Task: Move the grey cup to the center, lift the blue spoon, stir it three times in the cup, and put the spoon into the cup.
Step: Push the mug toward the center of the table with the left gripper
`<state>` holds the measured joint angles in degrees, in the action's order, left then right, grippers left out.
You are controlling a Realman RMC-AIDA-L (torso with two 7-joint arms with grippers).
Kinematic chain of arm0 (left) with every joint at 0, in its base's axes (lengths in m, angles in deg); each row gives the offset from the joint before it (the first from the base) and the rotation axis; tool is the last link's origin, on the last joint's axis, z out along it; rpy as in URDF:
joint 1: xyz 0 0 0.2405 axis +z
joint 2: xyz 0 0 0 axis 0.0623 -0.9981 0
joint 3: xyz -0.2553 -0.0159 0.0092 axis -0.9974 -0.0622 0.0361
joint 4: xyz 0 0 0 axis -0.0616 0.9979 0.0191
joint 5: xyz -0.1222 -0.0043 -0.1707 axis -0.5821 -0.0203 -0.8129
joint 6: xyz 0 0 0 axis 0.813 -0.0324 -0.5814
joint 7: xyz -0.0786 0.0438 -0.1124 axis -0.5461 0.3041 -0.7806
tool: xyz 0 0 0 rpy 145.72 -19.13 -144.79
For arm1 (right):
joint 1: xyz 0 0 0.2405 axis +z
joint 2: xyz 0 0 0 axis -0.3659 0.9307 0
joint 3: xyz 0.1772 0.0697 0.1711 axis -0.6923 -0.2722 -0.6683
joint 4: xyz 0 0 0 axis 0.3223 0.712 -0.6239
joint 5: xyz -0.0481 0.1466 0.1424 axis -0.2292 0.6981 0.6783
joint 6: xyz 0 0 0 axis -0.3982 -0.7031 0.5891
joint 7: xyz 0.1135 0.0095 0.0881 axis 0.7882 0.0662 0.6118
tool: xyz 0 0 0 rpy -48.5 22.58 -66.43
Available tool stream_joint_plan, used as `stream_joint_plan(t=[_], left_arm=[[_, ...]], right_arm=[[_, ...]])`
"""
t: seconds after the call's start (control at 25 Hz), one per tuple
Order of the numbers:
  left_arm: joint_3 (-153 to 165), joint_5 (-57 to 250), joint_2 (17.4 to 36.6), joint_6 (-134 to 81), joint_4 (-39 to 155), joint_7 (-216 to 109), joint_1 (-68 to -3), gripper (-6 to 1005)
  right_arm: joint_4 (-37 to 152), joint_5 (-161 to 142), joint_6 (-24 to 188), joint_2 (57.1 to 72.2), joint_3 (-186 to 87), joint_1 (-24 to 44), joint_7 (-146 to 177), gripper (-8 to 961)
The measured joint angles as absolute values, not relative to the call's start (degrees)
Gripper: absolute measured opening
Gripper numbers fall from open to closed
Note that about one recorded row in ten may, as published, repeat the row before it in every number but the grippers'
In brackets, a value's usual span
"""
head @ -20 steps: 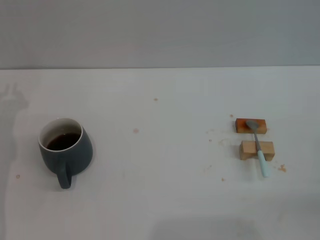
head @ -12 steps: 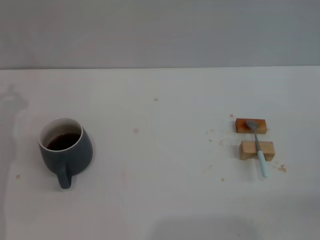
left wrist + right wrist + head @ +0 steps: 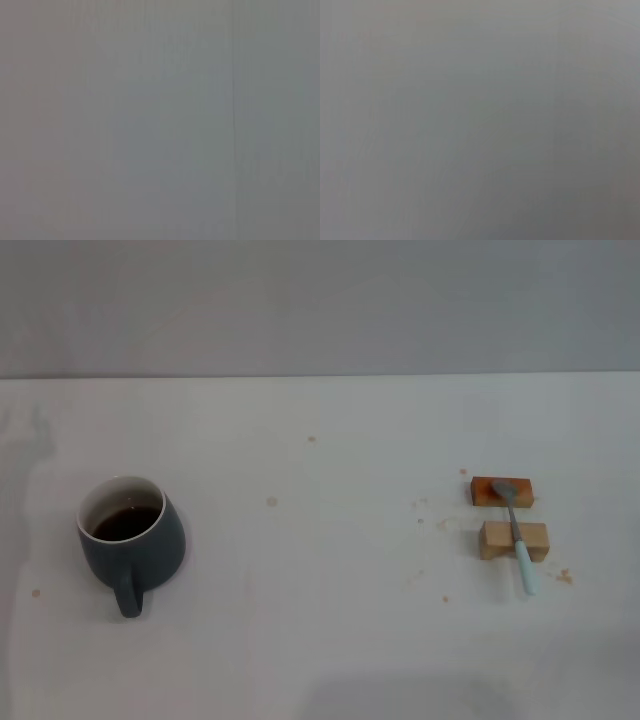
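White tabletop (image 3: 330,640) with a few crumbs and stains is filling most of the head view, plain grey wall behind it. Neither gripper is showing up anywhere, and both wrist views are giving nothing but flat grey, so I can't tell what the fingers are doing. Grey cup (image 3: 131,540) is sitting off on the left with dark liquid inside, handle facing the robot. Blue spoon (image 3: 517,530) is lying across two wooden blocks (image 3: 508,515) on the right. Looks like step one isn't begun; next move probably needs the left arm reaching for the cup
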<state>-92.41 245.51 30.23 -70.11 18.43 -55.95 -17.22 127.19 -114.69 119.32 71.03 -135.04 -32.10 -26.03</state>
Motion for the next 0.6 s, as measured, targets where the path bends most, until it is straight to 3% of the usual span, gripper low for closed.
stream_joint_plan(t=[0.6], left_arm=[[-92.42,245.40,30.09,-70.29,18.41,-58.78,-15.09,565]], right_arm=[[127.30,-114.94,119.74,70.97,-135.10,-32.06,-26.03,716]])
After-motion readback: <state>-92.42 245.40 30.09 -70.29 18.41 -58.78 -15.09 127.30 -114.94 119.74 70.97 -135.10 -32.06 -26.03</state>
